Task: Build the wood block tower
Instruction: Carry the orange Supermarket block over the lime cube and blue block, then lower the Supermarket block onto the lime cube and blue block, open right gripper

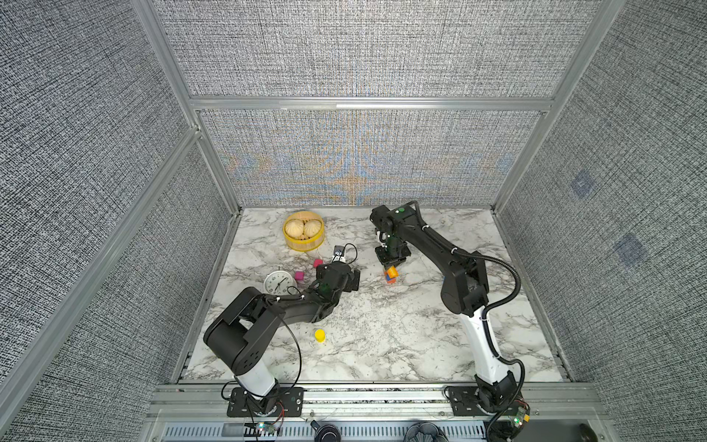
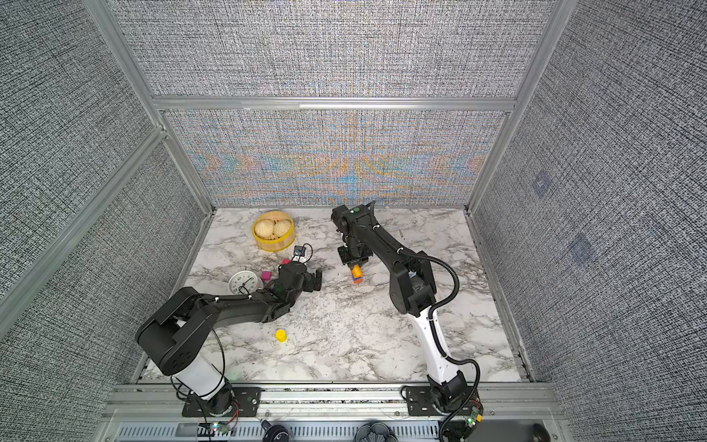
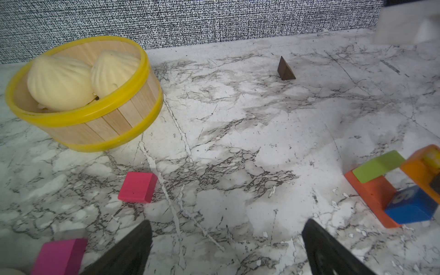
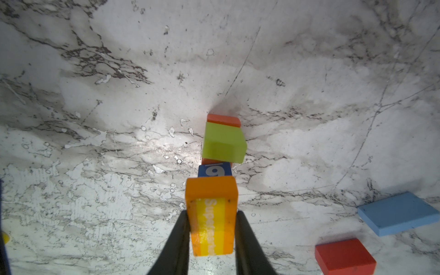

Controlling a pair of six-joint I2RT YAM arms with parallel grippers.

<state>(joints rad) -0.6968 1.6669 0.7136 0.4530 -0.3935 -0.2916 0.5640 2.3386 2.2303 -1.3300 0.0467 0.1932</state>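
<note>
Tabletop (image 1: pixel 382 336): marble, carrying all blocks.
Left gripper (image 3: pixel 226 225): spread wide and empty, low over bare marble left of centre, pink blocks (image 3: pixel 138 188) just beside.
Right gripper (image 4: pixel 212 220): clamped on orange block (image 4: pixel 209 192), poised over tower.
Tower (image 3: pixel 373 190): near tabletop centre, slightly toward far edge; orange-red base (image 4: pixel 223 120), blue cube (image 4: pixel 214 171), lime block (image 4: pixel 223 145) turned askew.
Yellow cylinder (image 1: pixel 320 335): loose, toward near edge.
Step in hand: judged to be setting orange block on stack; build at early stage.
Next move: calls for square descent onto blue cube and gentle release, clear of lime block.
Obscured: tower largely behind right gripper in both top views; seating of lime block on base unclear; contact between orange block and blue cube not determinable.
</note>
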